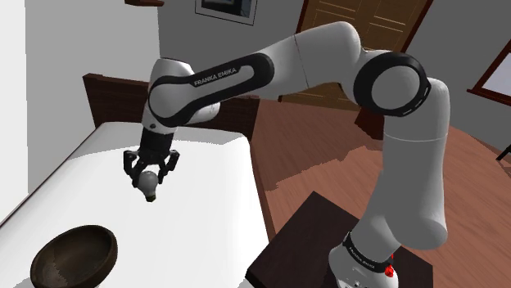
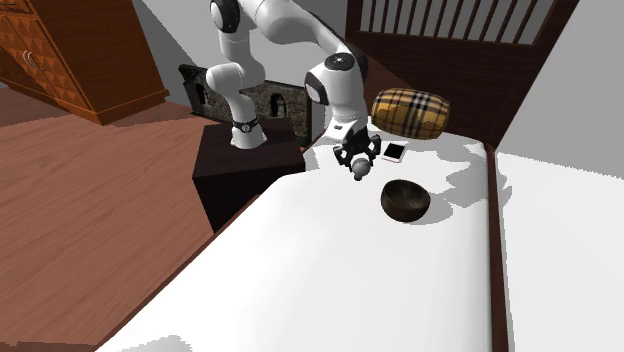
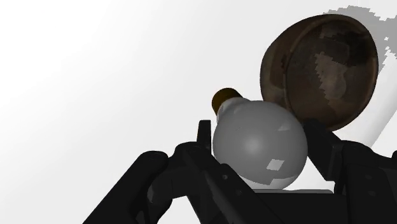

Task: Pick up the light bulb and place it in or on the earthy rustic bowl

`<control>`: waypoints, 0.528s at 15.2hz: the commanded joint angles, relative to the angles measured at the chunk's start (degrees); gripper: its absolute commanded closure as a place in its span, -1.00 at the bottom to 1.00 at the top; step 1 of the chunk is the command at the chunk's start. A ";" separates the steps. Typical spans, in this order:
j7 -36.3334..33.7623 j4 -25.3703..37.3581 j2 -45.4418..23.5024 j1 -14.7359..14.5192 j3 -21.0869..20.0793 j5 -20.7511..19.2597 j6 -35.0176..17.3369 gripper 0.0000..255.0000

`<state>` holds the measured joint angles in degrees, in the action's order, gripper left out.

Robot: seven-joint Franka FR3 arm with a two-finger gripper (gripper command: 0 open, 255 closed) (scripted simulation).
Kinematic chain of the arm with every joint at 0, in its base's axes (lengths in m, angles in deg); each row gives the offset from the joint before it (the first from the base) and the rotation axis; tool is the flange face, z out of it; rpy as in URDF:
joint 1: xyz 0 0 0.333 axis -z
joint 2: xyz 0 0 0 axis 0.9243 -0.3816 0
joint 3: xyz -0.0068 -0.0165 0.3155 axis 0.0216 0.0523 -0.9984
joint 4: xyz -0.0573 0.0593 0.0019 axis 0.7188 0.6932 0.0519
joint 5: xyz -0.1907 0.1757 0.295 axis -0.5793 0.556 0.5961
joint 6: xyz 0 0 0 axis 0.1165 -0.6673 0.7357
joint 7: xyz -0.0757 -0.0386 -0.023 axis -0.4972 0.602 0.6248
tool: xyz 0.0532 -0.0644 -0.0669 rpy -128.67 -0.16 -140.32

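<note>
Gripper (image 1: 149, 178) clasps light bulb (image 3: 259, 145) above white bed (image 1: 209, 209); brown bowl (image 1: 75, 255) near (phone (image 2: 395, 152) beside plaid pillow (image 2: 410, 110)).

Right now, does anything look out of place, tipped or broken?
Nothing stands out. The light bulb looks whole, clasped in the gripper above the white bed, and the brown bowl sits upright, empty.

Counted among the small things: one grey light bulb (image 3: 259, 145), one dark brown bowl (image 2: 405, 200), one plaid bolster cushion (image 2: 410, 111), one flat white phone (image 2: 394, 152). Counted for the robot: one white arm (image 1: 327, 57), one black tool (image 1: 149, 178) with two fingers (image 3: 321, 149), one dark stand (image 2: 240, 165). Counted for the room: one white bed (image 2: 350, 280), one slatted dark headboard (image 2: 450, 40), one carved wooden cabinet (image 2: 70, 55), one framed picture (image 1: 225, 8).
</note>
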<state>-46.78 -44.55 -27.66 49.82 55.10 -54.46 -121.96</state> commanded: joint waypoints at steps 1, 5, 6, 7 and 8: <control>-2.47 3.60 -2.41 -1.71 -0.20 -0.98 0.60 1.00; -7.74 12.02 -7.43 -5.67 -0.41 -3.10 2.77 1.00; -9.01 14.44 -8.86 -6.68 -0.41 -3.64 3.48 1.00; -10.27 17.02 -10.36 -7.71 -0.40 -4.18 4.28 1.00; -11.51 19.78 -11.96 -8.75 -0.37 -4.72 5.16 1.00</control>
<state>-56.89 -27.70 -37.93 42.17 54.69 -58.57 -117.74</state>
